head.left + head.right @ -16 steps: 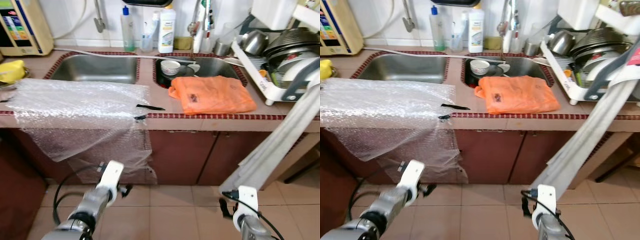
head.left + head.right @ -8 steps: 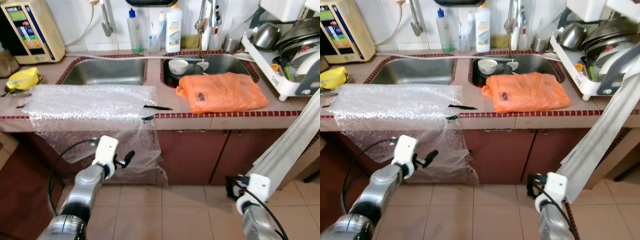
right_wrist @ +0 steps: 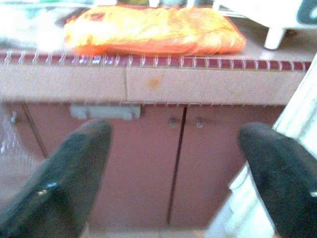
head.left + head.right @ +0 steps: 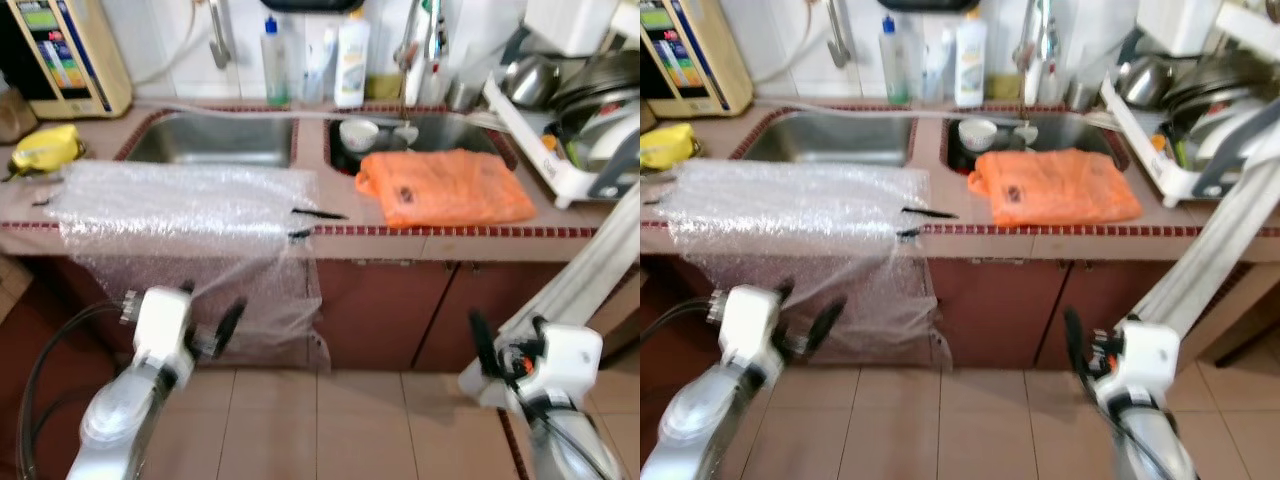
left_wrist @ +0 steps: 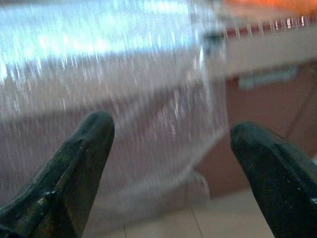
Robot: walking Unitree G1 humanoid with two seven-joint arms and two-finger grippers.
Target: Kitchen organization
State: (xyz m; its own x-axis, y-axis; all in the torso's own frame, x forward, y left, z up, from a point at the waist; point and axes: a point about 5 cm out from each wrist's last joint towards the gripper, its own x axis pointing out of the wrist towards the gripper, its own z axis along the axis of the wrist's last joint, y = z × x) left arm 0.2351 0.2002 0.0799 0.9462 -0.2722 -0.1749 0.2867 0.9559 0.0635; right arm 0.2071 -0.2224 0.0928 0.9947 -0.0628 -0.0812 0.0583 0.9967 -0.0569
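An orange plastic bag (image 4: 445,187) lies on the tiled counter in front of the right sink (image 4: 440,132). A sheet of bubble wrap (image 4: 190,205) covers the counter before the left sink (image 4: 215,140) and hangs down over the cabinet front. My left gripper (image 5: 171,163) is in front of that hanging part, open and holding nothing. My right gripper (image 3: 173,168) is also open and holding nothing, and it faces the brown cabinet doors (image 3: 148,158) below the orange bag (image 3: 153,29). Both grippers are at about counter height, above the floor tiles.
A white bowl (image 4: 358,133) sits in the right sink. Bottles (image 4: 350,55) stand behind the sinks. A dish rack (image 4: 575,120) full of dishes is at the right, and a pale cloth hangs there. A yellow item (image 4: 42,148) and a water filter (image 4: 70,55) are at the left.
The view has shifted and is now blurred. Both arms have risen, so the grippers stand higher and closer to the cabinet front. Nothing on the counter has moved.
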